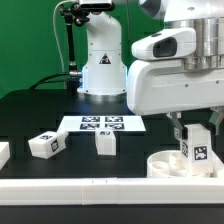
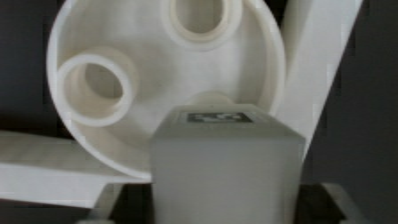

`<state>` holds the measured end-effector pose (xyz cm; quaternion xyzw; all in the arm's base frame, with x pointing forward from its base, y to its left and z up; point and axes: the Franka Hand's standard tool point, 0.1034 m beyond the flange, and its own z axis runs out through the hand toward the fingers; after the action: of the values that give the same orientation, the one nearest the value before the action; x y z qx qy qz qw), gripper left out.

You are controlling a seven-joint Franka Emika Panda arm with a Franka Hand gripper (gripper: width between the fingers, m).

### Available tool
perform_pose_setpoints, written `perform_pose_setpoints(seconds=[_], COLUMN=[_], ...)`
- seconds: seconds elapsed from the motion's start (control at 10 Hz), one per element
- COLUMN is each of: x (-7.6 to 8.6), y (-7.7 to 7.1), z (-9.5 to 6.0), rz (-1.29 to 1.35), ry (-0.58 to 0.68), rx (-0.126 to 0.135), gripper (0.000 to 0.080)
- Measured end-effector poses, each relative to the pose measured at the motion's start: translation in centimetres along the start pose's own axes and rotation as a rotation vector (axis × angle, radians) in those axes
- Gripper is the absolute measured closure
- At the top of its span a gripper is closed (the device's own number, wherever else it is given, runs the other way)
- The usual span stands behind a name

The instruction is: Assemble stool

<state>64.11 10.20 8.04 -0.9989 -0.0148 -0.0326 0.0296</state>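
The hand (image 1: 196, 138) was seen low at the right of the black desk (image 1: 25, 120), directly over the round, shallow white plastic seat (image 1: 160, 166). The seat lay flat at the near right, just beside the long white border rail (image 1: 90, 186). The hand was clenched on 1 small blocky white plastic leg (image 1: 197, 150), which was held upright with its black-and-white square tag turned toward the exterior camera. In the wrist view the held leg (image 2: 222, 165) filled the middle of the picture, and the seat (image 2: 169, 105) was shown close beyond it, with a round socket (image 2: 89, 82) clearly open. Whether the leg's end already touched the seat could not be told.

2 further legs lay loose on the desk left of the seat: a tilted leg (image 1: 45, 144) further left and a second loose leg (image 1: 105, 143) near the middle, well apart from each other. The marker board (image 1: 100, 124) lay flat just beyond them. A white piece (image 1: 3, 152) at the left edge was cut off and could not be identified.

The step in hand was judged to be the fitting of a leg into the seat, with most of the assembly not yet done. For the next move, the leg would need to be turned to screw it into its socket, and care would be needed so that the unclamped seat was not pushed aside.
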Motion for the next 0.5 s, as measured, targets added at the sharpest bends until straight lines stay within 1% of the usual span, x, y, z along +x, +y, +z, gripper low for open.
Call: perform_pose_setpoints(seconds=[0.5], x=[-0.03], y=[-0.06], z=[0.02], rz=[0.240], ry=[0.001], rx=[0.003], gripper=[0.0462])
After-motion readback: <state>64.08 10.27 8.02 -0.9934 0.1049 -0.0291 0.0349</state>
